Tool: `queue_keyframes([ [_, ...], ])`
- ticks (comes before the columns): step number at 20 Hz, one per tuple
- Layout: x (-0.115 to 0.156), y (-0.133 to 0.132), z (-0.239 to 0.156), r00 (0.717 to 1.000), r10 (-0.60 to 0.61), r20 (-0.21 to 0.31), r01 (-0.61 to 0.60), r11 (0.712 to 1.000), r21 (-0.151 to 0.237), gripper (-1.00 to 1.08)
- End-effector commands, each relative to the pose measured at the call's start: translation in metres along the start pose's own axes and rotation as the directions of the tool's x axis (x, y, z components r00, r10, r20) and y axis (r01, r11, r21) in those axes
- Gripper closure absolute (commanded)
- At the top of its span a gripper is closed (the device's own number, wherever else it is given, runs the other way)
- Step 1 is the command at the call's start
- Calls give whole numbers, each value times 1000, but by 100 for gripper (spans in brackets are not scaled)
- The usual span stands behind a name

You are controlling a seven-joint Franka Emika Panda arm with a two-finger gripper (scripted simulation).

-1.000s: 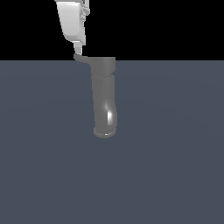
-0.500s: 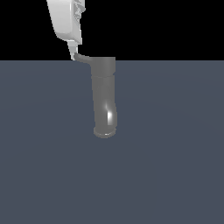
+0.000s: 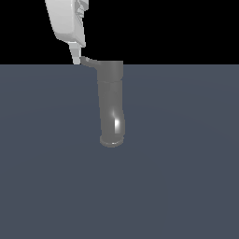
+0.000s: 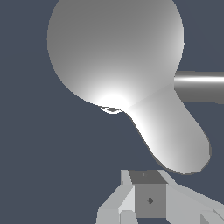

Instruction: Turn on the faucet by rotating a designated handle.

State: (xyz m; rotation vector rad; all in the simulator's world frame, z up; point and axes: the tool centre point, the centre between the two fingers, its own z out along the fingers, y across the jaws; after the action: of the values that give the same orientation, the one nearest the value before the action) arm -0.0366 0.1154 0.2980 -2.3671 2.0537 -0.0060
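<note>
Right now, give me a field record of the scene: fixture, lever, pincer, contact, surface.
fixture: grey glossy metal tube faucet, slightly bent, rim end toward the camera
lever: small thin curved grey handle sticking out from the cap toward the exterior view's left
pincer: white pincer, fingertips just beside the lever's tip
contact: at or near touching; cannot tell
pincer state: cannot tell
surface: flat dark blue-grey floor

Flat, even render, no cast shadows; sharp glare streak low on the faucet [image 3: 116,125], blown-out white hotspot on its cap in the wrist view.
</note>
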Motion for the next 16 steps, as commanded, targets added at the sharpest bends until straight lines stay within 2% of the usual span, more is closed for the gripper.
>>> queue_keyframes([
  [1,14,9,0,1000,17,-3,-17,1000,-5,108],
  [14,35,50,-1,1000,20,-2,-20,1000,-8,108],
  [15,35,50,-1,1000,20,-2,-20,1000,-8,108],
  [16,16,47,0,1000,-12,-2,12,1000,-7,108],
])
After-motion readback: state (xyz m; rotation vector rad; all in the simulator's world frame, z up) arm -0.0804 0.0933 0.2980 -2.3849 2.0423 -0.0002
